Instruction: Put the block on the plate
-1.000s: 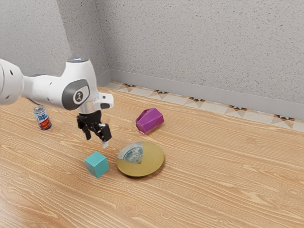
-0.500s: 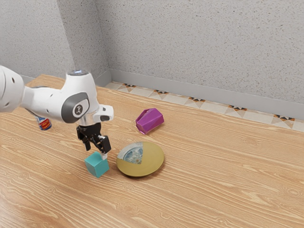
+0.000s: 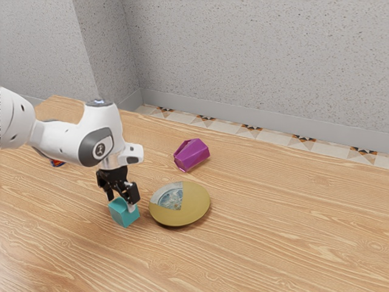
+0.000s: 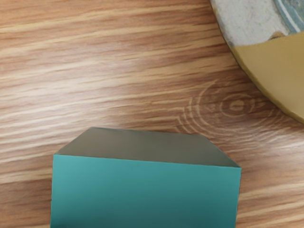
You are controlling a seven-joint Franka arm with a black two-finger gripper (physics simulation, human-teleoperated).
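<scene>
My gripper [image 3: 121, 204] hangs low at the teal cube [image 3: 123, 218], released, its two fingertips [image 3: 131, 207] spread apart about the cube's upper part rather than clamped on it. The cube sits on the wood-grain tabletop [image 3: 273, 237], just beside the round gold plate [image 3: 196, 208] with its patterned wedge, bare wood between the two. In the wrist view the cube's top edge runs nearly square to the camera, so I judge that little wrist turn is needed.

The step in hand, as I read it, is settling around the cube for the grasp. I want to go straight down, slowly, until the pads reach about the middle of its sides; a fingertip catching an edge could tip it or shove it toward the plate. Then I should close evenly and check that the cube rises with my hand before I travel. The carry looks short: lift above the rim, cross to the plate's middle, lower until the base rests flat, and only then let go. The purple faceted cup [image 3: 192, 153] lies on its side beyond the plate, and I expect it to stay out of my path
</scene>
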